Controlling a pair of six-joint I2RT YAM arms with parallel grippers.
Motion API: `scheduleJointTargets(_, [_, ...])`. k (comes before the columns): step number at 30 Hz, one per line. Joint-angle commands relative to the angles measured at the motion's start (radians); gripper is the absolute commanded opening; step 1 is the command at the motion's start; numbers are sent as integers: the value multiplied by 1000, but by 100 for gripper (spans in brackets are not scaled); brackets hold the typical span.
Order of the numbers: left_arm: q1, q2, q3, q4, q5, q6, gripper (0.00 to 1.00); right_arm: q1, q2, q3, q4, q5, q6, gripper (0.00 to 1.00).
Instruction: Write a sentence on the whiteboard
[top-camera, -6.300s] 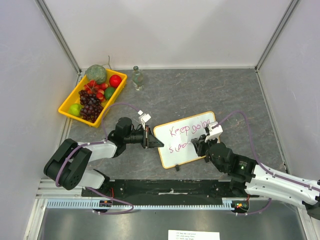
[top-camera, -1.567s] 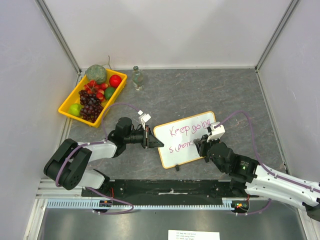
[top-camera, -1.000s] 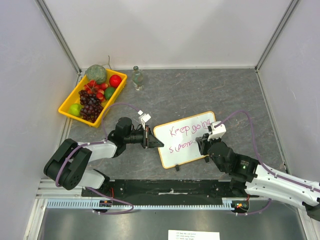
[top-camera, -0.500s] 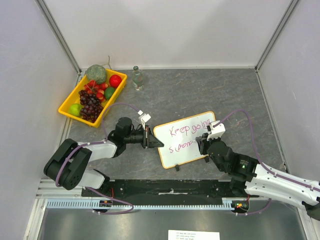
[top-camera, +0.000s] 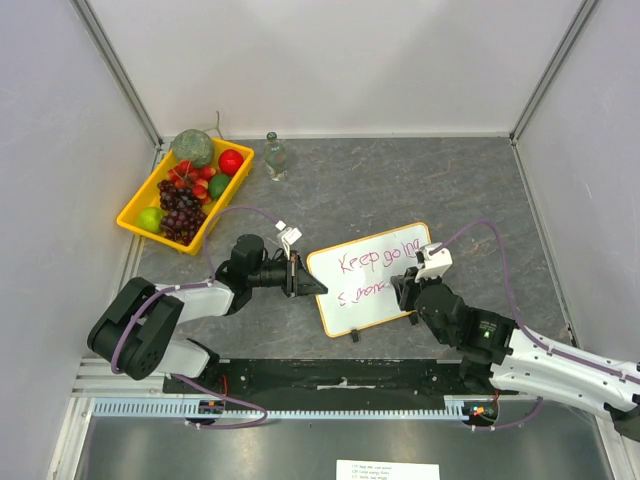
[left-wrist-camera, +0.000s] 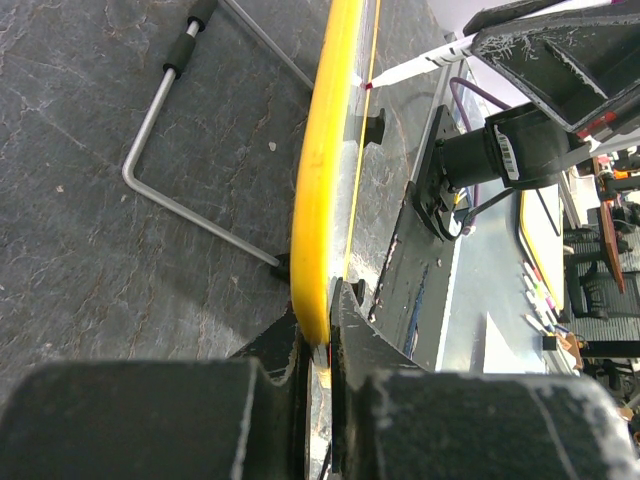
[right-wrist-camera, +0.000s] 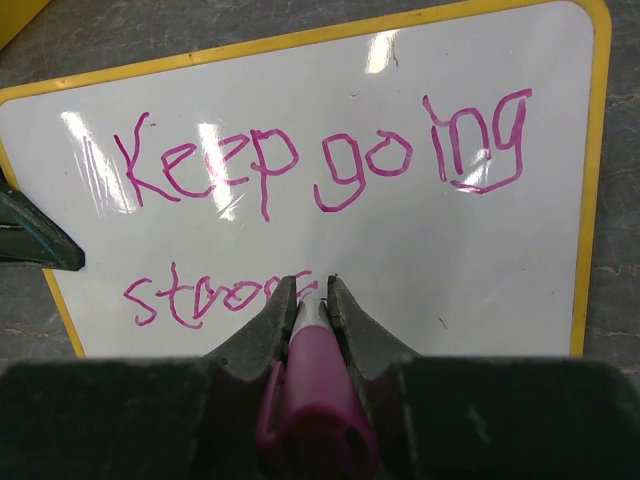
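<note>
The whiteboard (top-camera: 372, 276) with its yellow frame lies tilted on the grey table. It reads "Keep going" above a partly written word in pink (right-wrist-camera: 320, 170). My left gripper (top-camera: 305, 283) is shut on the board's left edge (left-wrist-camera: 322, 200). My right gripper (top-camera: 403, 287) is shut on a pink marker (right-wrist-camera: 312, 385), with its tip on the board at the end of the lower word. The marker tip also shows in the left wrist view (left-wrist-camera: 410, 70).
A yellow fruit tray (top-camera: 135, 203) with grapes, apples and other fruit stands at the back left. A small glass bottle (top-camera: 274, 156) stands beside it. A metal wire stand (left-wrist-camera: 175, 160) lies under the board. White walls enclose the table.
My right gripper has shifted slightly rightward along the lower line, and the pink lower word has grown by a few strokes. The left arm has not moved.
</note>
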Motion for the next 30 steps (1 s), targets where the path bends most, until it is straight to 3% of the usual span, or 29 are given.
scheduleJointTargets(1, [-1, 16, -9, -89, -119, 136, 2, -5, 53, -10, -70, 3, 35, 0])
scheduleJointTargets(18, [-1, 4, -12, -91, -121, 136, 2, -5, 87, 5, -103, 6, 76, 0])
scheduleJointTargets(30, [12, -76, 14, -199, -219, 155, 2, -5, -119, 80, 9, -80, -36, 0])
